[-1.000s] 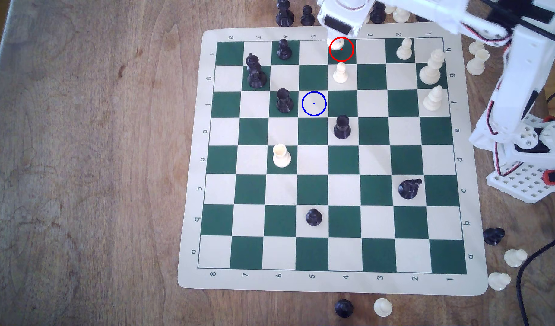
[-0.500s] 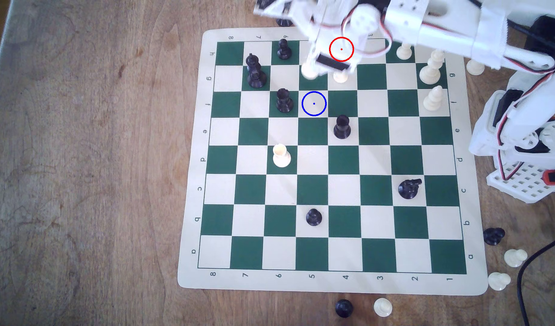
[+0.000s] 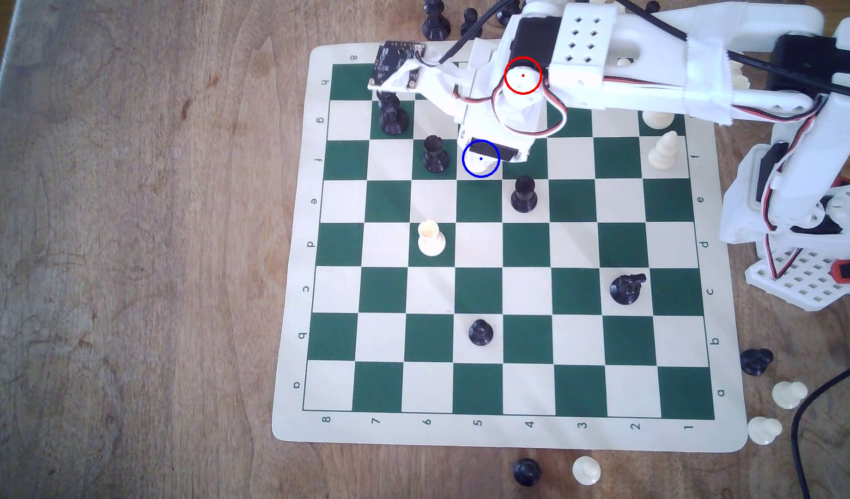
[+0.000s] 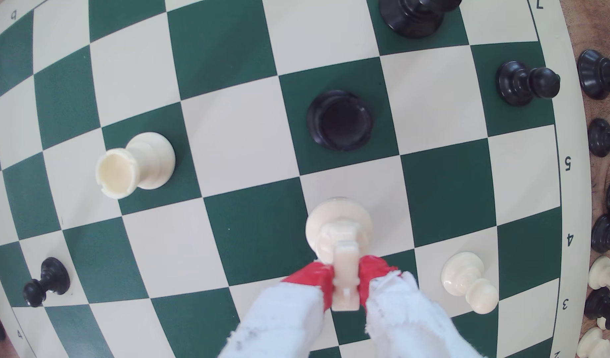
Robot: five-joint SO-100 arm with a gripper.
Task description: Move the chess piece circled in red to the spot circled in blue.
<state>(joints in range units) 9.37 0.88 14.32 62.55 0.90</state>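
I see a brown wooden bench (image 3: 125, 249). A green-and-cream chess mat (image 3: 291, 336) lies flat on it. Next to the mat, right on the wood, sit loose pieces: a black pawn (image 3: 526, 471) and a cream pawn (image 3: 586, 470) near the mat's numbered edge, and more black and cream pieces along the exterior view's right and top. The white arm base (image 3: 807, 283) sits there too.

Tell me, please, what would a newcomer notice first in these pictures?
First the white arm reaching over the board from the exterior view's right. Its gripper, with red fingertips, is shut on the cream knight, held at the blue ring beside a black rook. A red ring lies over the arm.
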